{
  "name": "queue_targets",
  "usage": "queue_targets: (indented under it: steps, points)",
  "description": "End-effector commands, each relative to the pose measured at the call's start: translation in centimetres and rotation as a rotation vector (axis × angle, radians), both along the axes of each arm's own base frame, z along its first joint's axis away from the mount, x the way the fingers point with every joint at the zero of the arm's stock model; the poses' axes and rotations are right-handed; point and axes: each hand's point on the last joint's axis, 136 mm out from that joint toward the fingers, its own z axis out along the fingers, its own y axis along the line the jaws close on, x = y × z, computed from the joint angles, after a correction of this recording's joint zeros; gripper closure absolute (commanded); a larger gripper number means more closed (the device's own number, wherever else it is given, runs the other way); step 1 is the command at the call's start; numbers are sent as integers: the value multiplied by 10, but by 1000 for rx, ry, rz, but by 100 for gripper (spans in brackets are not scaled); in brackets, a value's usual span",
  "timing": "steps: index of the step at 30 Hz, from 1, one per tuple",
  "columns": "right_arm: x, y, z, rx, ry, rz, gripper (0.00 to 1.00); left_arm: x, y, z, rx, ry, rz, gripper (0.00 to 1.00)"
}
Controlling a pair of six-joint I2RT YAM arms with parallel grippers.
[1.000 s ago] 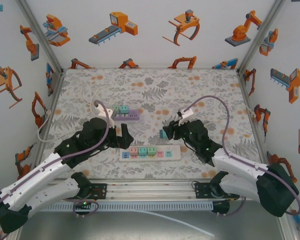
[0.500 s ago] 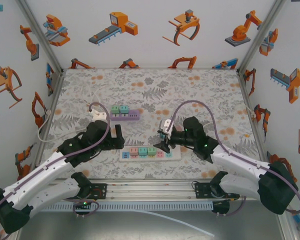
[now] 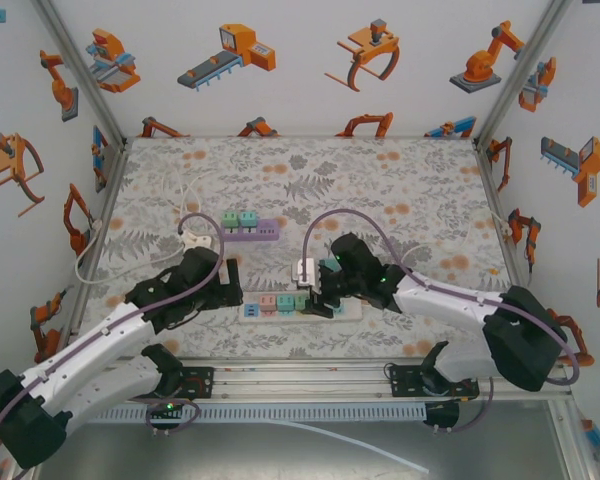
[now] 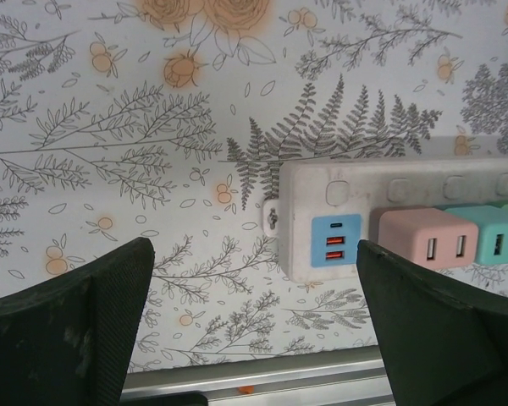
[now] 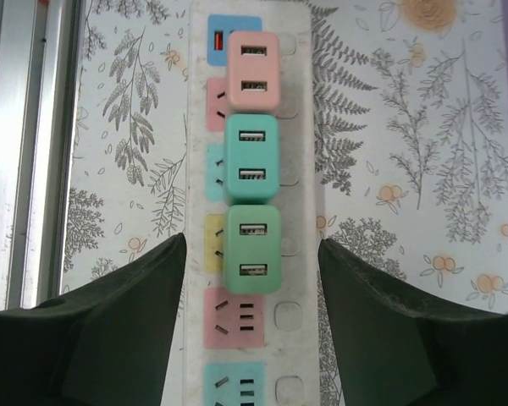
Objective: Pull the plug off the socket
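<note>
Near edge: a metal rail (image 3: 300,375) runs across the table's near side, with both arm bases bolted to it.
Table: the table (image 3: 380,180) has a pale cover printed with grey ferns and orange flowers.
White power strip: the white power strip (image 3: 250,310) lies just beyond the rail, near the middle, running left to right.
Left gripper: the left gripper (image 4: 254,254) hovers low at the strip's left end. Its dark fingers (image 4: 76,330) stand wide apart and hold nothing. A blue USB panel (image 4: 334,245) on that end faces its camera.
Plugs: three block plugs sit side by side in the strip. From the left you find the pink plug (image 5: 253,69), the teal plug (image 5: 252,159) and the green plug (image 5: 252,249).
Right gripper: the right gripper (image 5: 252,245) reaches in from the right, along the strip. Its jaws are parted, one finger on each long side of the strip, and the green plug sits nearest its fingertips. Its wrist view appears to show a gap between each finger and that plug, though from above the arm hides the spot.
Further back: a purple power strip (image 3: 265,233) lies left of centre, carrying a small green plug and a small teal one (image 3: 242,220).
Far left: a white cable (image 3: 88,265) loops by the left wall.
</note>
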Motion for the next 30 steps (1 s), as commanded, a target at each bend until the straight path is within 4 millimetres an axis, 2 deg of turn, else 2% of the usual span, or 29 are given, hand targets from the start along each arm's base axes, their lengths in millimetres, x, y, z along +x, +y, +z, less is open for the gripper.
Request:
queue_targets:
  steps: [1, 7, 17, 25, 30]
  points:
    - [3, 11, 2, 3, -37, 14, 46, -4, 1, -13, 4, 45, 11, 3]
    - [0, 13, -8, -14, -27, 20, 55, -6, -2, -27, 7, 78, 1, 3]
    - [-4, 16, -3, 8, -21, 45, 70, -5, -8, -43, 29, 134, -4, 3]
    - [-3, 19, 7, 45, -28, 46, 75, -9, -22, -59, 22, 195, -68, 3]
    - [-1, 20, 9, 50, -32, 38, 75, -15, -22, -66, 36, 232, -92, 3]
